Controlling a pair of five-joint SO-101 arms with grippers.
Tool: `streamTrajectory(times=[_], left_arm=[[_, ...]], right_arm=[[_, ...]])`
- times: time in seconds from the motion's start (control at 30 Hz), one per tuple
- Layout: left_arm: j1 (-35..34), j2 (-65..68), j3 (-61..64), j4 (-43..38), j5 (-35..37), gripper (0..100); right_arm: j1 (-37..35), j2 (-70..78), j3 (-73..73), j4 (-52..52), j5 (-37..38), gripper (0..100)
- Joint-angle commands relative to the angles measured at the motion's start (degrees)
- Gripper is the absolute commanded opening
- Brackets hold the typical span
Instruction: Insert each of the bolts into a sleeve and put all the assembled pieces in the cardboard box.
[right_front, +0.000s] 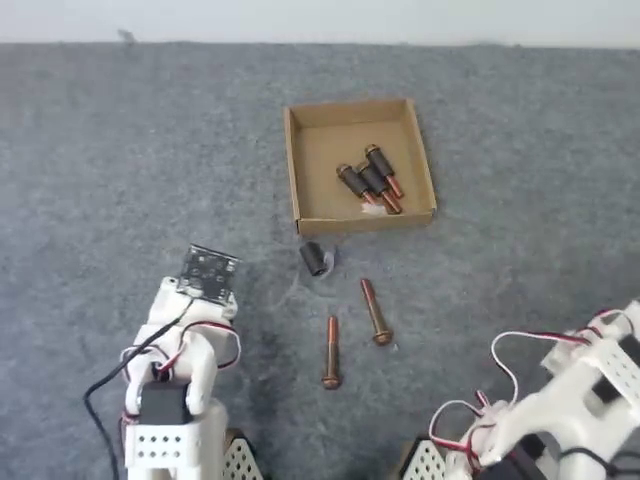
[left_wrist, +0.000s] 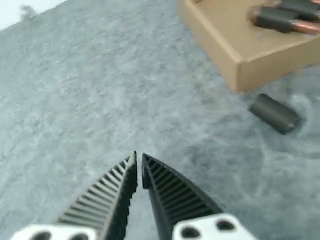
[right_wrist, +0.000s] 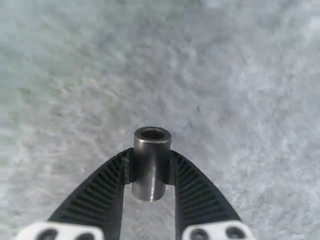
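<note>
A cardboard box (right_front: 293, 172) at the table's middle back holds three assembled pieces (right_front: 369, 178). Just in front of it lies a loose black sleeve (right_front: 316, 258), and nearer the arms two copper bolts (right_front: 375, 311) (right_front: 331, 351) lie side by side. My left gripper (left_wrist: 139, 161) is shut and empty over the grey mat, short of the loose sleeve (left_wrist: 275, 113) and the box (left_wrist: 250, 65). My right gripper (right_wrist: 151, 157) is shut on another dark sleeve (right_wrist: 151, 150), held upright with its bore showing, above the mat.
Grey carpet-like mat (right_front: 120, 150) covers the table. The left arm (right_front: 185, 370) is at the front left, the right arm (right_front: 570, 400) at the front right corner. A white wall runs along the far edge.
</note>
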Motion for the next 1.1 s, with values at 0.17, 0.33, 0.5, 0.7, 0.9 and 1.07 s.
streamTrajectory(times=[0.17,0.33,0.5,0.7,0.9,1.07], left_arm=[[3.16,12.04,-12.44,1.32,-0.09,1],[3.25,34.02,-27.47,1.58,0.18,1],[8.00,52.92,-39.34,2.55,0.09,1],[28.48,67.34,-47.52,7.82,0.09,1],[47.21,81.49,-52.70,7.74,0.44,1],[50.55,97.76,-60.79,5.27,5.80,1]], right_arm=[[3.38,-2.86,0.18,-1.27,2.20,0.7],[3.30,-2.86,0.26,-1.27,2.37,0.7],[3.30,-2.59,0.26,-1.27,2.46,0.7],[3.03,-2.33,0.26,-1.27,2.20,0.8],[2.95,-2.33,0.26,-1.27,2.37,0.9],[2.86,-2.33,0.35,-1.27,2.46,0.9]])
